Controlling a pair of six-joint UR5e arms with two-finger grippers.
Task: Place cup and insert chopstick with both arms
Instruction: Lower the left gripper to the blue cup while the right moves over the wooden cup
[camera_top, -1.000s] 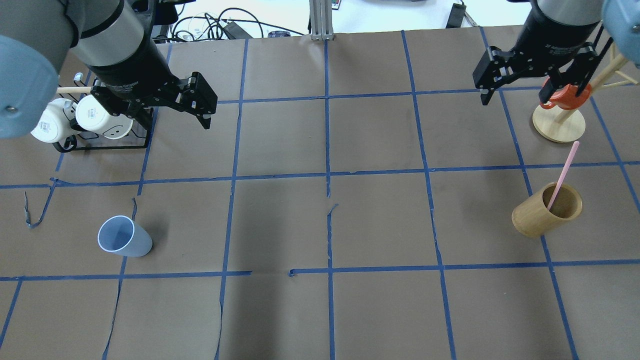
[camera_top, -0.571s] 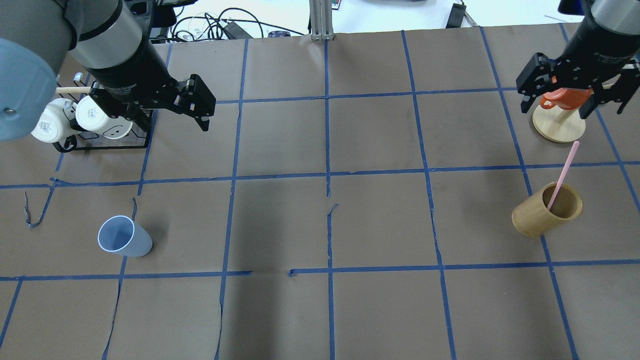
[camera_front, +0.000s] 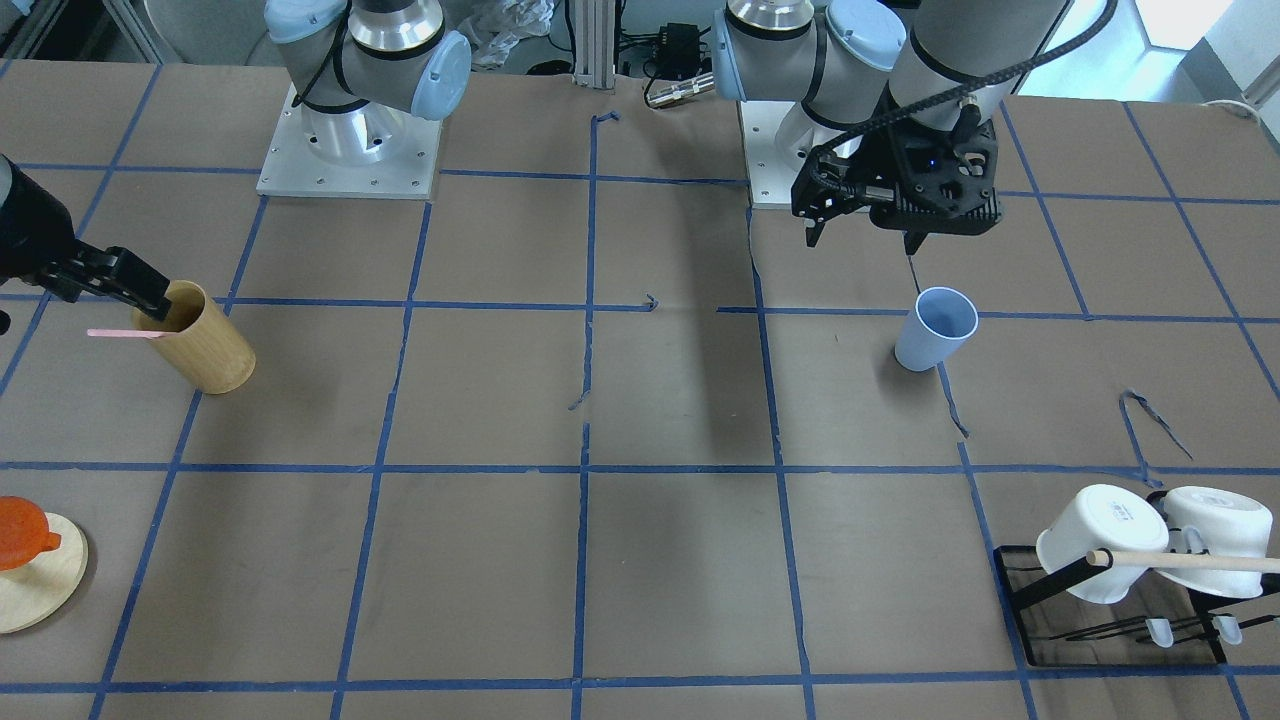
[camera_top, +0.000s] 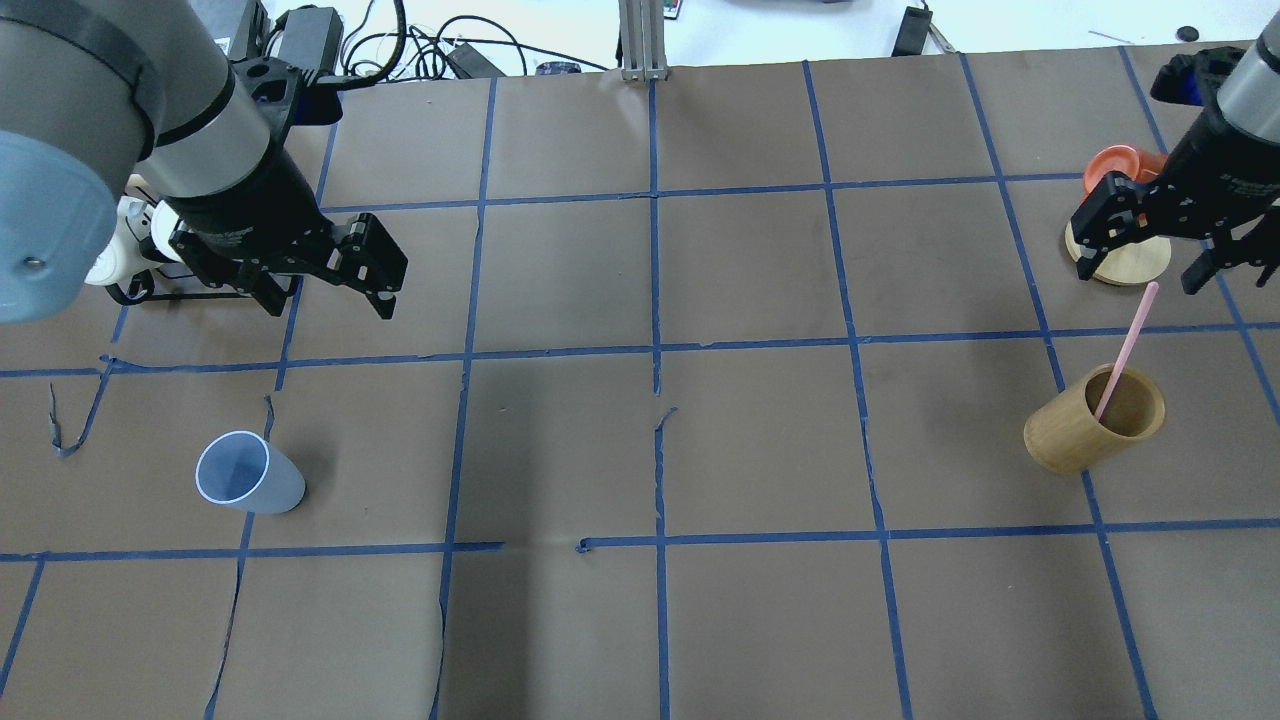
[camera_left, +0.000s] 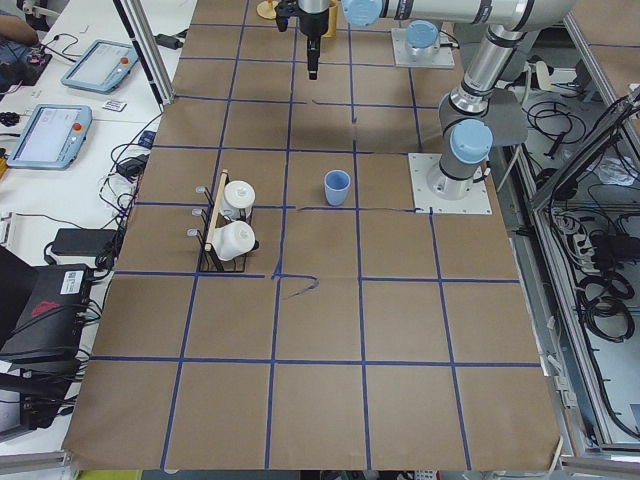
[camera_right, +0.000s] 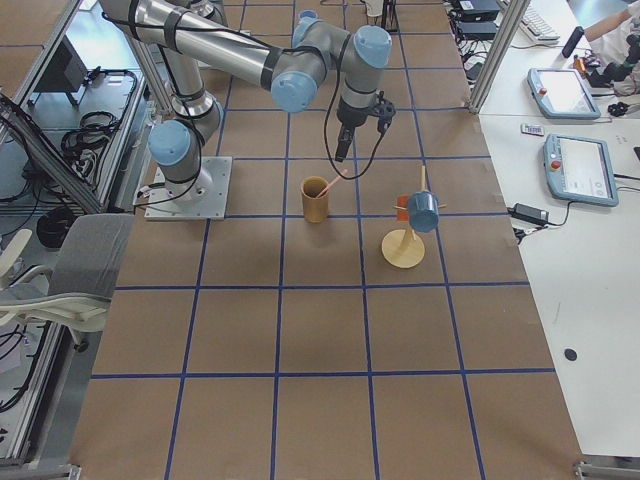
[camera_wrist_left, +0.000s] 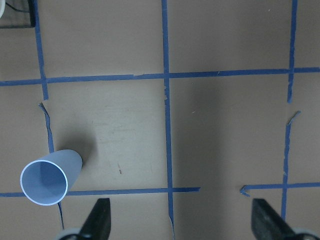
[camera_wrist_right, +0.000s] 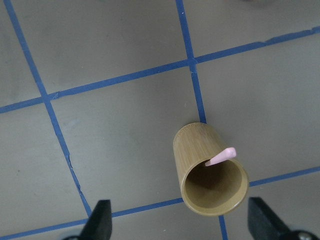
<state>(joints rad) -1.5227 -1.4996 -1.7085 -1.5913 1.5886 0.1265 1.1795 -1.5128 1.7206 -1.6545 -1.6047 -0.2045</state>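
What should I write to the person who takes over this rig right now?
Left gripper: open, empty, in the air near the light blue plastic cup, which stands upright.
Right gripper: open, empty, just above the pink chopstick, which leans in the round bamboo holder.
Done: nothing grasped yet.
To do: grasp and place the cup, take the chopstick, likely insert it into the cup.

The left arm (camera_front: 960, 40) and right arm (camera_front: 385, 40) are made of silver-grey tubes joined by rounded joints, which are closed with pale blue caps (camera_front: 447, 75). Each is bolted down through a square metal plate (camera_front: 290, 180) with screws. The left gripper (camera_top: 330, 295) and right gripper (camera_top: 1145, 262) are black; a black cable (camera_front: 940, 100) is strung along the left arm.
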